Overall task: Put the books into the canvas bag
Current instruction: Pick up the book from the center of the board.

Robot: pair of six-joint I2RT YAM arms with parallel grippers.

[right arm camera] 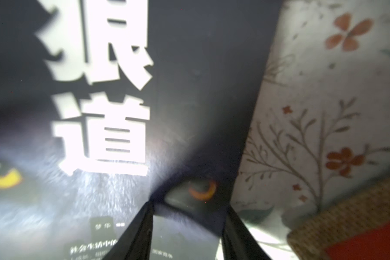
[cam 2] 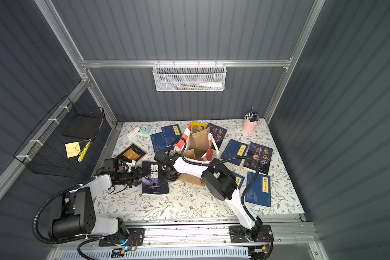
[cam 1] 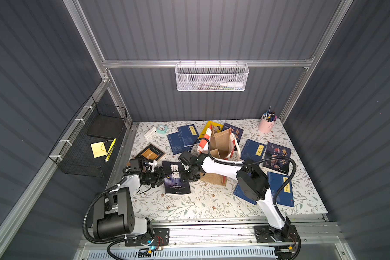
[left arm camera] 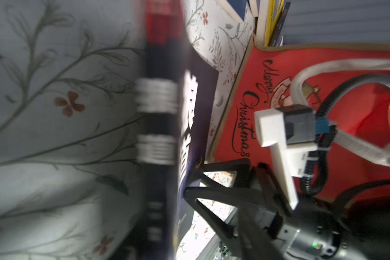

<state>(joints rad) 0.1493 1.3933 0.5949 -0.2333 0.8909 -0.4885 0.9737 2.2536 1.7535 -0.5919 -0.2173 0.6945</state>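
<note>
A dark paperback with big white characters (cam 1: 177, 182) (cam 2: 154, 183) lies on the floral tabletop (cam 1: 189, 208), near and left of the canvas bag (cam 1: 221, 140) (cam 2: 198, 140). It is outside the bag. The bag stands with its mouth open, and its red side (left arm camera: 279, 74) faces the book.

The left gripper (cam 1: 162, 174) (cam 2: 140, 174) meets the book's left edge. Its fingers are hidden or blurred, so I cannot tell whether it grasps.

The right gripper (cam 1: 185, 173) (right arm camera: 189, 203) comes from the bag side onto the book's right edge. Its fingers (right arm camera: 142, 227) stand apart with a strip of cover between them and their tips on the cover. I cannot tell if this is a firm hold.

Other books lie flat around the bag: navy ones (cam 1: 182, 138) far left, a yellow one (cam 1: 212, 125) behind it, and navy and dark ones (cam 1: 277, 157) to the right.
</note>
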